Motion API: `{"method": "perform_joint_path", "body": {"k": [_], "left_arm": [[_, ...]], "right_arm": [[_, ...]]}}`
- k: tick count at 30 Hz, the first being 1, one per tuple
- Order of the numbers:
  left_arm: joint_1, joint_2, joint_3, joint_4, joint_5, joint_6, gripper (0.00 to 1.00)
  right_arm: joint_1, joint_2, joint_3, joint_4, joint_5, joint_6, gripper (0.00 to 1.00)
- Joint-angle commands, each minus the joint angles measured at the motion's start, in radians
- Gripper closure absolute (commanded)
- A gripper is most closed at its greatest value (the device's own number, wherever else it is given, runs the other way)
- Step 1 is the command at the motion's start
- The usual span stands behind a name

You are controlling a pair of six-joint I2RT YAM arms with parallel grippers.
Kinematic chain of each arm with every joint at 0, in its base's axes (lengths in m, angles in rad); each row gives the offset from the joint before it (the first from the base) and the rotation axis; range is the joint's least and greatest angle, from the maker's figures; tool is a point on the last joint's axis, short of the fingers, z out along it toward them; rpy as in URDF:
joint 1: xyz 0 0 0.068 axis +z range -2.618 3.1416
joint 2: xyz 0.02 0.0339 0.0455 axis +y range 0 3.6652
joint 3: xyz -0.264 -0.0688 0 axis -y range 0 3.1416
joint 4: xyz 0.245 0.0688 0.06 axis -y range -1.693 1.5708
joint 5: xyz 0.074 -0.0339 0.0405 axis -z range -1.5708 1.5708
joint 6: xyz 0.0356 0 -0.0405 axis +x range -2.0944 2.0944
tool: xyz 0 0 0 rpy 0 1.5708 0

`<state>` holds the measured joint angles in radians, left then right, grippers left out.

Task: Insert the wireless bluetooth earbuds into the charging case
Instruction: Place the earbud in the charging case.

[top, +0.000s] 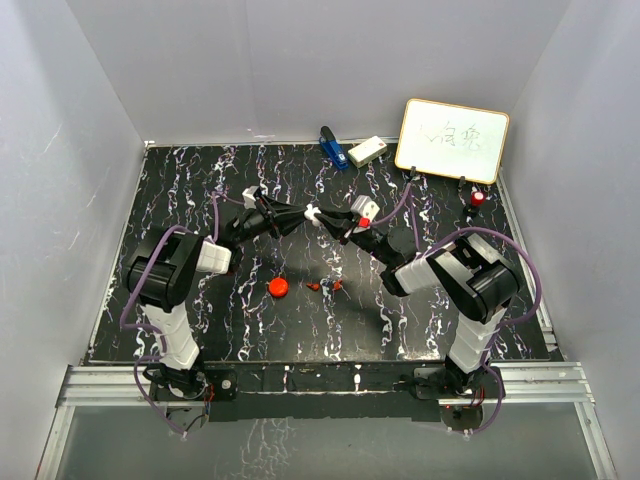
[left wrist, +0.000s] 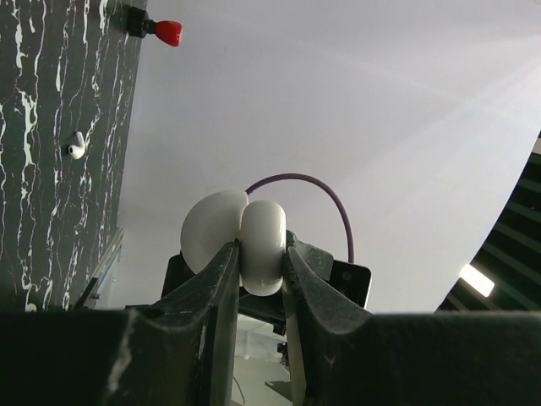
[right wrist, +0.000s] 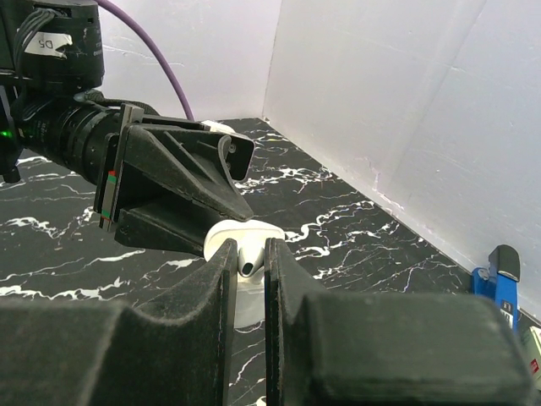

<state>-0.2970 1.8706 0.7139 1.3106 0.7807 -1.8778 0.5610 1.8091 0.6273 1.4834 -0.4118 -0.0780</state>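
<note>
In left claw point(left wrist: 261, 248) — glossy clamshell case point(left wrist: 264, 222); in right claw point(right wrist: 249, 247), stemmed earbud point(right wrist: 245, 265).

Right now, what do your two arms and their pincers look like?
Both the left arm and right arm are black with white link sections, and purple cables loop along them. The left pincer and right pincer have black, wedge-shaped fingers. A white sticker marks the left wrist.
</note>
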Motion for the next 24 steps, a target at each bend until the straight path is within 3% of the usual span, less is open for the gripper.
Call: {"method": "perform_joint_path", "body": {"k": [1, 4, 14, 24], "left_arm": [[-0.004, -0.007, -0.006, 0.167, -0.013, -0.052, 1.0], [-0.004, -0.005, 0.001, 0.161, -0.015, -0.047, 1.0], [-0.004, 0.009, 0.021, 0.146, -0.013, -0.027, 1.0], [-0.004, 0.026, 0.037, 0.138, -0.009, -0.01, 1.0]], "right_arm": [[-0.003, -0.001, -0.013, 0.278, -0.005, -0.019, 1.0], [-0.003, -0.004, -0.015, 0.275, -0.005, -0.014, 1.0], [-0.003, -0.007, -0.016, 0.276, 0.001, 0.009, 0.78], [-0.003, -0.018, -0.019, 0.296, 0.004, 0.037, 0.68]]}}
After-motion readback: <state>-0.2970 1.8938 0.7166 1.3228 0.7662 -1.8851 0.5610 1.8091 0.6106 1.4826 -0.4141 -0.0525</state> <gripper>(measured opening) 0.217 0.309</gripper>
